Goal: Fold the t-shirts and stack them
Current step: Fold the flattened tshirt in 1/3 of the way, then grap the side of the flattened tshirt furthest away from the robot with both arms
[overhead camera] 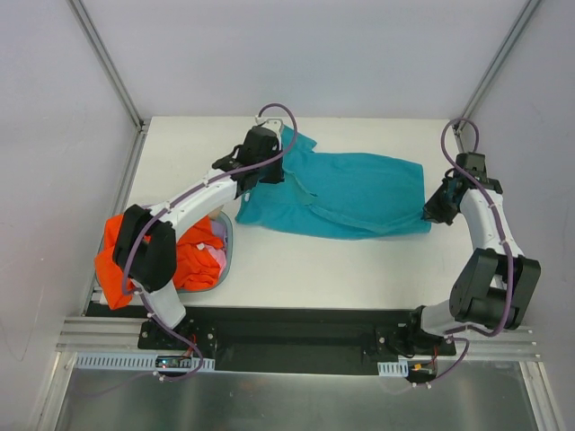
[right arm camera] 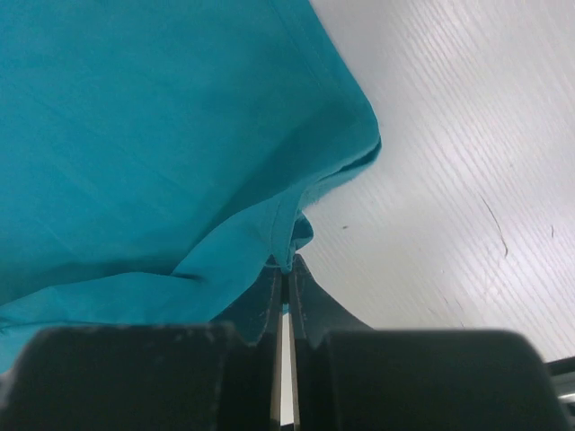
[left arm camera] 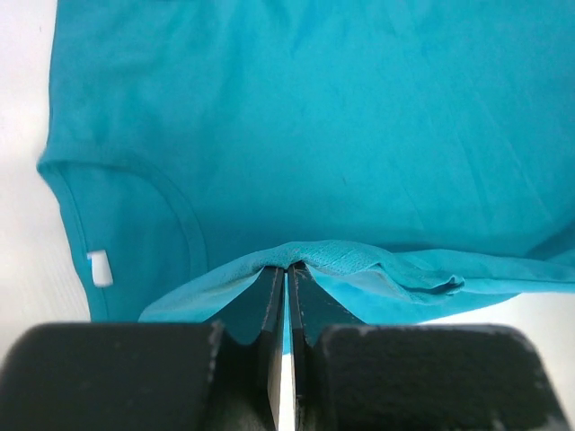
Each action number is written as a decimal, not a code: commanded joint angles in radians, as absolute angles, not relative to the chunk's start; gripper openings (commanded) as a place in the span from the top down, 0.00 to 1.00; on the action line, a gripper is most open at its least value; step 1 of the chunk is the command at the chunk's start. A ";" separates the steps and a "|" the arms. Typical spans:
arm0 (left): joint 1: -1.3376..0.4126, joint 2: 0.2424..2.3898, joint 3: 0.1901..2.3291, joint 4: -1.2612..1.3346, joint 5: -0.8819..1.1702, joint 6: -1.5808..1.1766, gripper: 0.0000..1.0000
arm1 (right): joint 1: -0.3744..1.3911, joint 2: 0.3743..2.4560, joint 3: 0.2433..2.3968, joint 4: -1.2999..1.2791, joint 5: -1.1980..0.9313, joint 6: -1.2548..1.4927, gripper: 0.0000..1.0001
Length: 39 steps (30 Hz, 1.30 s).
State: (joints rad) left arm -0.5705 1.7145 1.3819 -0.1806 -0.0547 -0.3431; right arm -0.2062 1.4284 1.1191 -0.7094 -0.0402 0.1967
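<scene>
A teal t-shirt lies spread across the middle of the white table. My left gripper is at its left end, near the collar, shut on a raised fold of the teal cloth. At the shirt's right edge my right gripper is likewise shut, pinching a lifted bit of the teal hem. The collar with its white tag shows in the left wrist view. An orange t-shirt and a lavender-pink one lie bunched in a basket at the left.
A grey basket holding the other shirts sits at the table's left front, partly under my left arm. Metal frame posts rise at the back corners. The table's white surface shows to the right of the teal shirt.
</scene>
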 commanded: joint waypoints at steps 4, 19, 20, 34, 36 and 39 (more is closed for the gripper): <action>-0.508 1.850 1.554 -0.167 0.035 -0.270 1.00 | -0.206 1.581 1.278 -0.739 -0.040 0.187 0.98; -0.445 2.008 1.850 -0.281 0.161 -0.316 0.01 | -0.192 1.697 1.496 -0.853 0.014 0.181 0.00; -0.445 1.991 1.832 -0.281 0.187 -0.328 0.01 | -0.190 1.645 1.450 -0.835 0.009 0.179 0.00; -0.440 2.117 1.677 -0.249 0.316 -0.520 0.01 | -0.144 1.853 1.430 -0.657 -0.255 0.146 0.03; -0.440 2.143 1.675 -0.250 0.339 -0.529 0.01 | -0.144 1.896 1.445 -0.661 -0.259 0.153 0.03; -0.440 2.152 1.643 -0.249 0.373 -0.543 0.01 | -0.144 1.928 1.414 -0.647 -0.259 0.161 0.03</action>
State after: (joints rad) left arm -0.4438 2.1475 1.6676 -0.2596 0.3027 -0.4908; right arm -0.1459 1.9060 1.4048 -0.6552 -0.2253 0.1524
